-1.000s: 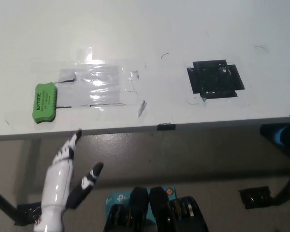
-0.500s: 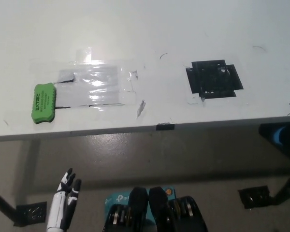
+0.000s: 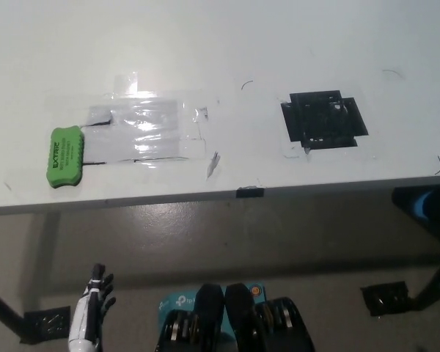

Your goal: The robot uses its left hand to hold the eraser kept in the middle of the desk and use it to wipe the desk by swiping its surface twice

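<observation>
Lying untouched on the desk (image 3: pixel 227 44), the eraser (image 3: pixel 66 156); left robot hand (image 3: pixel 90 312) empty, fingers apart.

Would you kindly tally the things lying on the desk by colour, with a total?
Green: 1, the eraser
Clear: 1, the plastic sheet
Black: 1, the tape patch
Total: 3

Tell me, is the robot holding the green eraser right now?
No. The white left hand hangs empty below the desk edge; the green eraser lies alone on the desk.
</observation>
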Robot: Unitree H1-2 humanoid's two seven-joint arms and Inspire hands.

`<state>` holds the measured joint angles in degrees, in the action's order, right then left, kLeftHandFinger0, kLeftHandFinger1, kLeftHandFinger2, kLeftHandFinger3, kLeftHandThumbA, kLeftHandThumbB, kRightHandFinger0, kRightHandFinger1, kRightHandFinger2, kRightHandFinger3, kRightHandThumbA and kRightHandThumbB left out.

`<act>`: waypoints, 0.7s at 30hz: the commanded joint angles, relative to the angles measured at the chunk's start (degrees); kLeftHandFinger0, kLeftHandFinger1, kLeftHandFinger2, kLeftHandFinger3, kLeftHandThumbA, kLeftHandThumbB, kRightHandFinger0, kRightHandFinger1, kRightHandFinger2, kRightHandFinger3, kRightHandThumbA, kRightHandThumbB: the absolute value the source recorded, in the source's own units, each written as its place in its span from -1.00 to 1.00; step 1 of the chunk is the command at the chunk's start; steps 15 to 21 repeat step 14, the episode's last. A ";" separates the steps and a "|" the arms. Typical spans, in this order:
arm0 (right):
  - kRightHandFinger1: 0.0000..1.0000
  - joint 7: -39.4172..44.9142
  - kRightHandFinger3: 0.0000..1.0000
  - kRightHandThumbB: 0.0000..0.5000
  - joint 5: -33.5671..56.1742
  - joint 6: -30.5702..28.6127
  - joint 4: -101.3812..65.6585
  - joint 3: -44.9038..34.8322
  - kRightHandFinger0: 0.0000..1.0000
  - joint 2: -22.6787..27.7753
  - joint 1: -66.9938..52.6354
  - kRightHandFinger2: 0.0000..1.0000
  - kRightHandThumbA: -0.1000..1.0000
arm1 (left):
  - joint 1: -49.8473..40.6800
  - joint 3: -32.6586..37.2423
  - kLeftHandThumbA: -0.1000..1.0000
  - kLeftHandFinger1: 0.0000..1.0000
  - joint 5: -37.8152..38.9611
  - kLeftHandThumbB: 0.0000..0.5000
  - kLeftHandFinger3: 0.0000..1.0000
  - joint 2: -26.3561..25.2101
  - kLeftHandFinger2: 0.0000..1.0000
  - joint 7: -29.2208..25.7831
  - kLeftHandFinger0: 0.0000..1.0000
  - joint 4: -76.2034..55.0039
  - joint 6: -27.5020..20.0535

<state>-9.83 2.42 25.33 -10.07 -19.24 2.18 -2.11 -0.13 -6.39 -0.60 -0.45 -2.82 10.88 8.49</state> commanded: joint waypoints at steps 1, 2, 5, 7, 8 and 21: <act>1.00 0.64 1.00 -1.00 0.60 -2.07 -0.92 0.39 1.00 0.86 0.74 1.00 1.00 | 1.32 -1.67 1.00 1.00 5.88 -0.01 1.00 0.54 1.00 2.43 1.00 -2.41 5.60; 1.00 0.47 1.00 -1.00 0.64 -1.65 -0.99 0.33 1.00 0.82 0.82 1.00 1.00 | 1.34 -2.99 1.00 1.00 8.03 -0.05 1.00 1.20 1.00 2.53 1.00 -3.20 7.42; 1.00 0.89 1.00 -1.00 1.01 -1.76 -0.91 0.45 1.00 1.04 0.77 1.00 1.00 | 1.58 -3.93 1.00 1.00 9.23 -0.05 1.00 1.60 1.00 2.64 1.00 -3.48 8.32; 1.00 0.72 1.00 -1.00 0.80 -2.01 -0.77 0.48 1.00 1.19 0.70 1.00 1.00 | 1.72 -4.34 1.00 1.00 9.65 -0.06 1.00 1.91 1.00 2.40 1.00 -3.48 8.88; 1.00 0.72 1.00 -1.00 0.96 -1.90 -0.83 0.41 1.00 1.16 0.68 1.00 1.00 | 1.74 -4.52 1.00 1.00 9.79 -0.04 1.00 2.11 1.00 2.16 1.00 -3.68 9.21; 1.00 0.59 1.00 -1.00 1.26 -1.75 -0.68 0.25 1.00 1.25 0.92 1.00 1.00 | 2.11 -5.03 1.00 1.00 11.31 -0.05 1.00 2.41 1.00 2.28 1.00 -3.76 9.95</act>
